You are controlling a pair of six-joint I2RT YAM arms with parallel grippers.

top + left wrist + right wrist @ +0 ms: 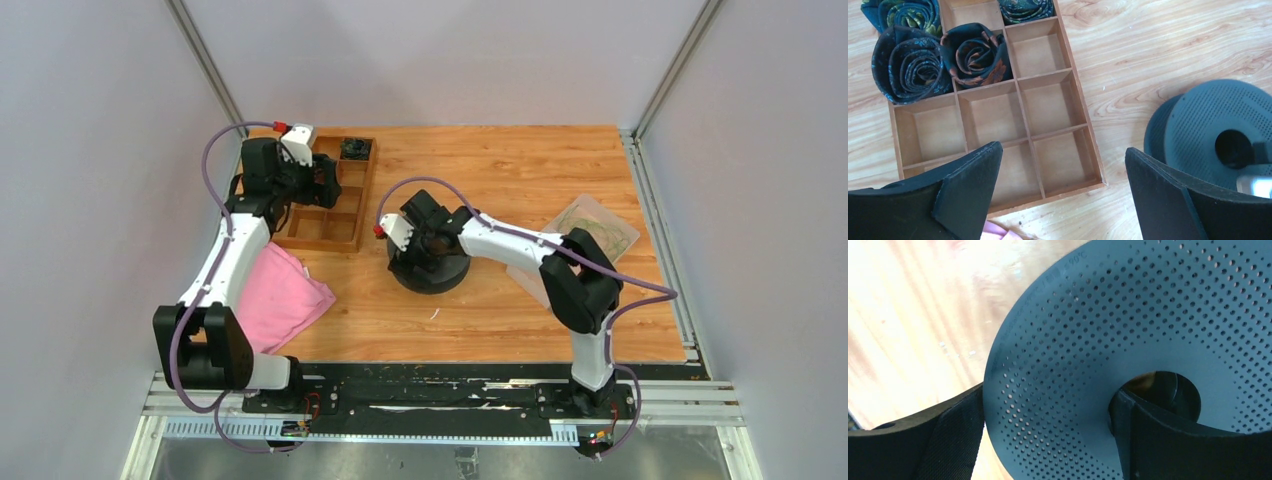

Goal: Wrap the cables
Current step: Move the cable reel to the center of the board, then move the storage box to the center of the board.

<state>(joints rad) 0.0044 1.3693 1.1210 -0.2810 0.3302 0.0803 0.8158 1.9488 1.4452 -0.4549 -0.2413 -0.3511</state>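
Barely started: your right gripper (1048, 410) clamps the black spool (1148, 305) rim-to-hub, and the left gripper (1063, 155) hangs spread wide over the wooden tray (1083, 110). A clear plastic box lies at the surface's (500, 170) right side (nothing wound that I can see).

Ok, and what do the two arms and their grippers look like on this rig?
Both match: the left arm and right arm have white links, black joint housings and a purple hose looping alongside, with a red connector by a white wrist block. The left gripper and right gripper each carry two broad, matte black, wedge-shaped fingers.
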